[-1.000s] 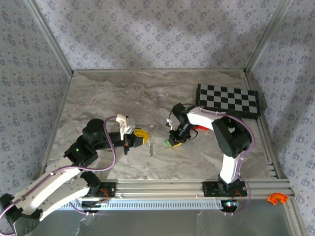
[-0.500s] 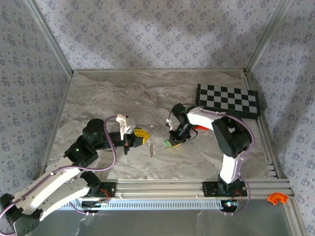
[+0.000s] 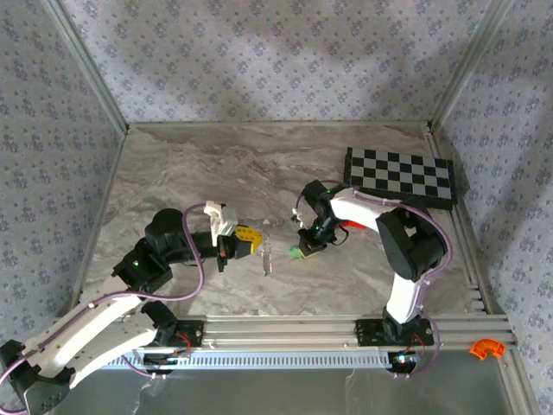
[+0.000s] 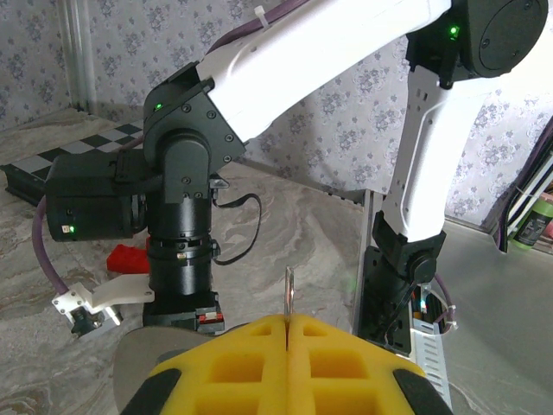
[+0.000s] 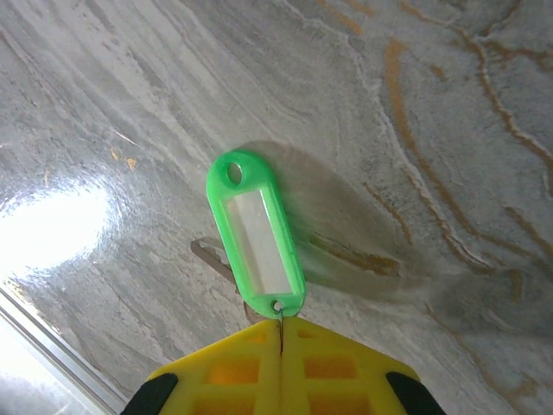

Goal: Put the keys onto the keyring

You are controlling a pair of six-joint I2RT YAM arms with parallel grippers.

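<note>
Near edge: aluminium rail (image 3: 285, 328) with both arm bases; an orange curved piece (image 3: 486, 348) sits at its right end, off the bench. The bench (image 3: 216, 164) is grey marble-look with tan veins, glossy, with a bright glare patch in the right wrist view. Middle of the bench: the left gripper (image 3: 253, 242) has its yellow pads pressed flush together, clamped on the keyring (image 3: 269, 257), and a thin metal sliver stands straight up out of the pad seam. Just right of it, the right gripper (image 3: 304, 250) also has its pads together, pinching the small wire loop at the end of the green key tag (image 5: 256, 232). The tag hangs out over the bench with a soft shadow under it; I can't tell if it touches. A flat grey strip pokes out from behind the tag. The two grippers are near each other, not touching. A red block (image 3: 350, 226) lies beside the right arm. Far right corner: a black-and-white checkerboard (image 3: 399, 175), lying flat. Patterned wallpaper walls (image 3: 276, 60) close three sides, with aluminium posts (image 3: 86, 65) at the corners.
</note>
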